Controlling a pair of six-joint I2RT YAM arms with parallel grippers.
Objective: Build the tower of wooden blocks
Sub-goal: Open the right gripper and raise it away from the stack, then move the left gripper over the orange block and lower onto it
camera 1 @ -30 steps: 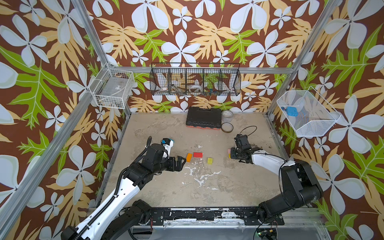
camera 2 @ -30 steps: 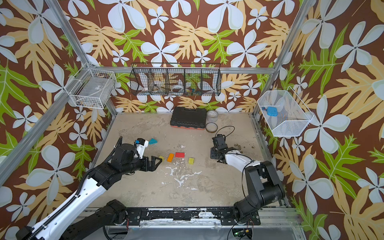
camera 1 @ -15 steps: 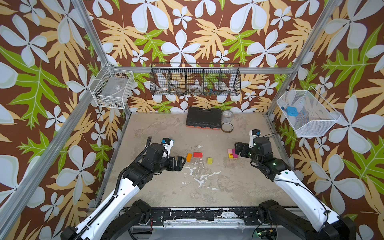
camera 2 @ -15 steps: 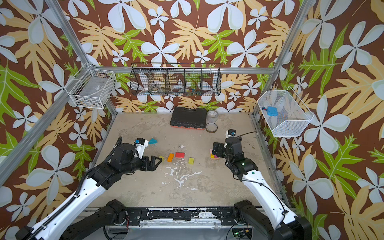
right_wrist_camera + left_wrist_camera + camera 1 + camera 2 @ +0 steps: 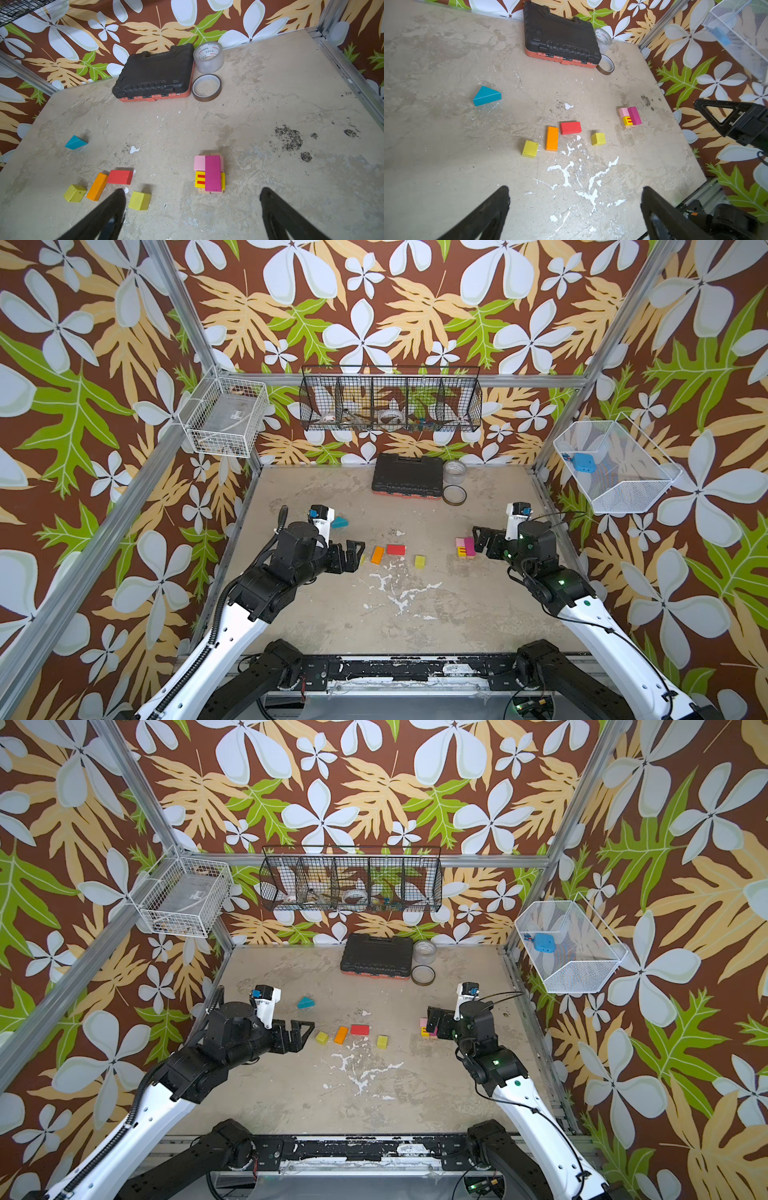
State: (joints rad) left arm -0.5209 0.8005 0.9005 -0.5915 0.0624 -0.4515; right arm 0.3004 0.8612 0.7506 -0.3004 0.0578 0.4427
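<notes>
From where I stand the job looks roughly half done. The tower (image 5: pixel 209 173), a low stack of painted wooden blocks, sits at about three o'clock on the stained beige table (image 5: pixel 436 614). Plain wood planks (image 5: pixel 215 154) form the bottom and barely peek out. A pale pink brick (image 5: pixel 199 163) and a yellow brick with red stripes (image 5: pixel 200 179) lie side by side on them, and a magenta brick (image 5: pixel 213 173) is laid across both. The stack looks squat and square, with nothing visibly leaning. Five pieces are not yet stacked. Near the table's middle, toward nine o'clock, lie a yellow wooden cube (image 5: pixel 530 148), an orange wooden brick (image 5: pixel 552 138), a red wooden brick (image 5: pixel 570 127) and a second yellow cube (image 5: pixel 598 139), all well apart from the stack. The teal wooden wedge (image 5: pixel 487 96) lies alone out at ten o'clock, and I'd guess it goes on last as the peak. The right gripper (image 5: pixel 481 540) hangs just at the tower's three o'clock side, jaws spread wide and empty. The left gripper (image 5: pixel 356 558) hovers at nine o'clock beside the loose pieces, jaws likewise apart with nothing between them.
</notes>
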